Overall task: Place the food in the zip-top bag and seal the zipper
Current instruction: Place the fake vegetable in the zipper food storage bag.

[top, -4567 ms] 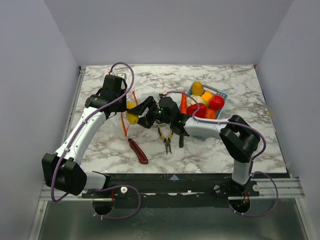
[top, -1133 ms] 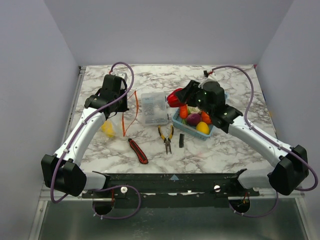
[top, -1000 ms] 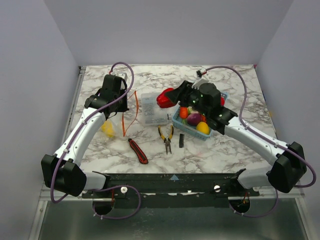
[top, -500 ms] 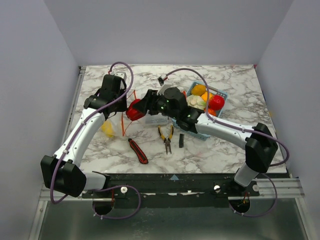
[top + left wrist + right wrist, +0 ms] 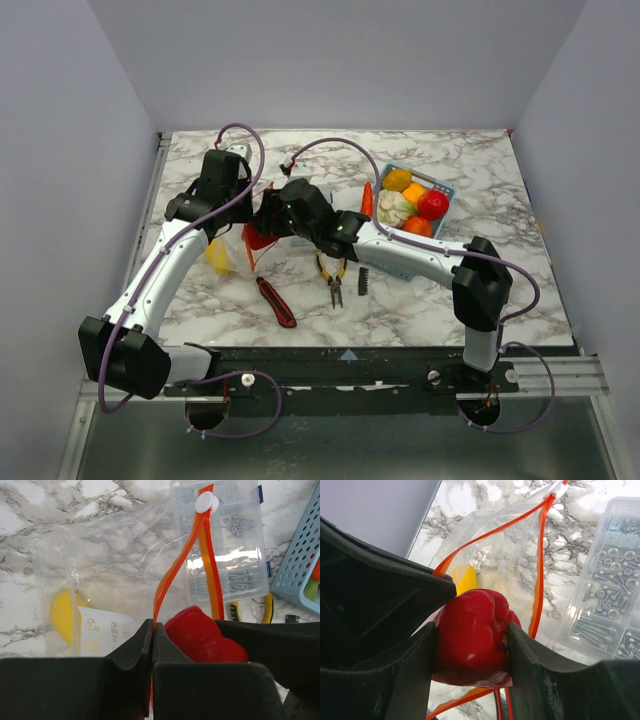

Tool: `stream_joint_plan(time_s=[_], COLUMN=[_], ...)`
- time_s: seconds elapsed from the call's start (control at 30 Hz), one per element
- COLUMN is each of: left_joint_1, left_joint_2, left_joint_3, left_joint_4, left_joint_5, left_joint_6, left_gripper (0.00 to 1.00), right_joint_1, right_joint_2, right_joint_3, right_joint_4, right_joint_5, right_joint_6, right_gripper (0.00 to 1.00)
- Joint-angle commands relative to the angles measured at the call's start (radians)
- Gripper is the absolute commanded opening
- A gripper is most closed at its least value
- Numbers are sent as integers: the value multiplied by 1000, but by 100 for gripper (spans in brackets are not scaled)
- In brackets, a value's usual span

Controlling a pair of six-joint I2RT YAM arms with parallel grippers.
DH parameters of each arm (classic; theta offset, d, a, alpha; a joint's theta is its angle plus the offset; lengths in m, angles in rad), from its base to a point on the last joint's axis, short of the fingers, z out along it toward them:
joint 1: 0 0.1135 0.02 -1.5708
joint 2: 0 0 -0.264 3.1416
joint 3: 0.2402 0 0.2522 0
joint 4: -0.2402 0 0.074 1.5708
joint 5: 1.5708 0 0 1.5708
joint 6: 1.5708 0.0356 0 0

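the zip-top bag [image 5: 115,555] carries one white printed patch [image 5: 105,630], just left of my left claw [image 5: 152,630], with a small face icon and some lettering too small for me to read. no other writing resolves; the compartment box [image 5: 225,555] beyond the claw shows only screws and nuts.

half a second ago the right claw [image 5: 472,645] hung over that box with the red pepper [image 5: 472,632], short of the bag's mouth. now it has swung further left and the pepper sits at the mouth itself. a second ago it was back at the blue basket [image 5: 440,190]. the left arm has barely shifted.

the left claw is closed tight, pinching the near lip of the zipper [image 5: 161,587]. the strip runs away from the fingers to a white tab [image 5: 206,502] at the far end. the right claw is partly closed, both fingers pressed on the pepper's sides, and the pepper lies between the two zipper strips, right beside the left claw's fingers. a yellow piece [image 5: 62,615] lies inside the bag, left of and beyond the left claw.
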Motion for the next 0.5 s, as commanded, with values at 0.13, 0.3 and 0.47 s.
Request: stream_joint_plan(time_s=[0.13, 0.3, 0.47], left_joint_1=[-3, -3, -3], left_joint_2=[-20, -20, -18], left_joint_3=[-8, -8, -6], left_joint_4=[15, 13, 11], left_joint_5=[3, -3, 0], left_joint_6=[-6, -7, -6], left_gripper=[0, 0, 0], right_joint_1=[10, 9, 8], right_joint_2=[-11, -46, -96], right_joint_3=[6, -14, -33], right_joint_4=[-3, 21, 7], right_joint_5=[-43, -76, -31], right_joint_6=[-9, -3, -19], right_gripper=[48, 75, 85])
